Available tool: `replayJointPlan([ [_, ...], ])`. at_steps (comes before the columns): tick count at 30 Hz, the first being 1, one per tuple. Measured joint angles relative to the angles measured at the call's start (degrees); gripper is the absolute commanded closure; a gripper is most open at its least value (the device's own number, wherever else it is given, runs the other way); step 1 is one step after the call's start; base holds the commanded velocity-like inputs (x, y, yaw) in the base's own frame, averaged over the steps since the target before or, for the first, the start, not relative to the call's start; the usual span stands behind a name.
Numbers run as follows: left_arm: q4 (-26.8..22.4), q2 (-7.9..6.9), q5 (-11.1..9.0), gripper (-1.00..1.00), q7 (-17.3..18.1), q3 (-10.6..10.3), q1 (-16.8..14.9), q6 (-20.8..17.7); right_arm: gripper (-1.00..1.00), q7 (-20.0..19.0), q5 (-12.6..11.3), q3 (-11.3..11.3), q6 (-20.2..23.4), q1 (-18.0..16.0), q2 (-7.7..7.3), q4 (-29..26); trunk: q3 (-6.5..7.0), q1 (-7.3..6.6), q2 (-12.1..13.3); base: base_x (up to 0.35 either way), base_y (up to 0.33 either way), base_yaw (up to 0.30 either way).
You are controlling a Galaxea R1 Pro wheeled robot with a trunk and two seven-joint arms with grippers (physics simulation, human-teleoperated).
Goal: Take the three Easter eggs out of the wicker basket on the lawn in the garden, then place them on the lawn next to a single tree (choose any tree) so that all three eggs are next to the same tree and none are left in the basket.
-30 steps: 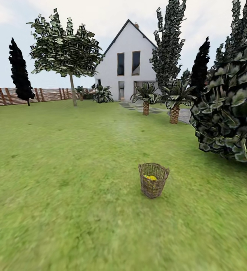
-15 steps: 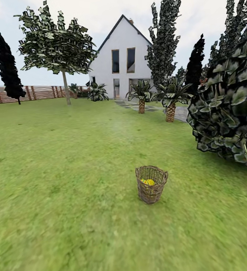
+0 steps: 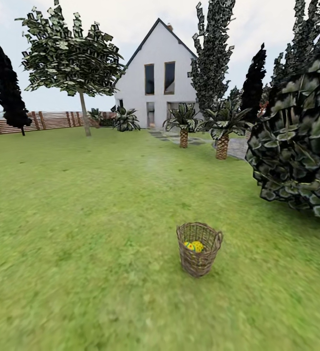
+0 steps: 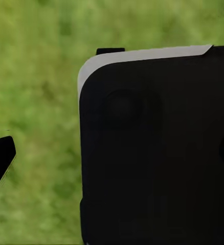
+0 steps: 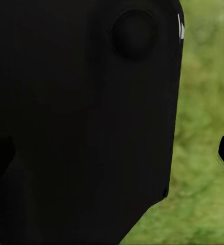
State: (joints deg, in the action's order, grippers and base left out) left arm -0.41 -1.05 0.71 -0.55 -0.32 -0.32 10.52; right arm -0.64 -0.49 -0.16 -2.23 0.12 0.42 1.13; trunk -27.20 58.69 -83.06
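I cannot tell whether my claws are apart or together; dark bodywork blocks both wrist views over grass. The basket (image 3: 199, 249) sits lower centre-right on the lawn (image 3: 82, 234), eggs (image 3: 195, 246) inside. I judge I'm approaching; next, close in and reach down.

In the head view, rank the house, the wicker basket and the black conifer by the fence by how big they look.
1. House, largest in the picture.
2. Black conifer, tall but narrow.
3. Wicker basket, smallest.

This is apparent size only: the basket stands much nearer the camera than the other two.
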Motion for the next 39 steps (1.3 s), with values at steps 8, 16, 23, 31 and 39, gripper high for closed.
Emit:
replayJointPlan([
  [8, 0.0, 0.0, 0.0, -1.0, 0.0, 0.0, 0.0, 0.0, -1.0, 0.0, 0.0, 0.0, 0.0, 0.0, 0.02, 0.0, 0.0, 0.0, 0.0, 0.339, 0.0, 0.0],
  [16, 0.0, 0.0, 0.0, -1.0, 0.0, 0.0, 0.0, 0.0, -1.0, 0.0, 0.0, 0.0, 0.0, 0.0, 0.02, 0.0, 0.0, 0.0, 0.0, 0.339, 0.0, 0.0],
  [23, 0.0, 0.0, 0.0, -1.0, 0.0, 0.0, 0.0, 0.0, -1.0, 0.0, 0.0, 0.0, 0.0, 0.0, 0.02, 0.0, 0.0, 0.0, 0.0, 0.339, 0.0, -0.005],
  [31, 0.0, 0.0, 0.0, -1.0, 0.0, 0.0, 0.0, 0.0, -1.0, 0.0, 0.0, 0.0, 0.0, 0.0, 0.02, -0.2, -0.08, 0.0, 0.0, 0.339, 0.0, -0.192],
  [39, 0.0, -0.05, 0.0, -1.0, 0.0, 0.0, 0.0, 0.1, -1.0, 0.0, 0.0, 0.1, 0.0, 0.0, 0.18, -0.1, -0.23, 0.0, 0.0, 0.339, 0.014, -0.129],
])
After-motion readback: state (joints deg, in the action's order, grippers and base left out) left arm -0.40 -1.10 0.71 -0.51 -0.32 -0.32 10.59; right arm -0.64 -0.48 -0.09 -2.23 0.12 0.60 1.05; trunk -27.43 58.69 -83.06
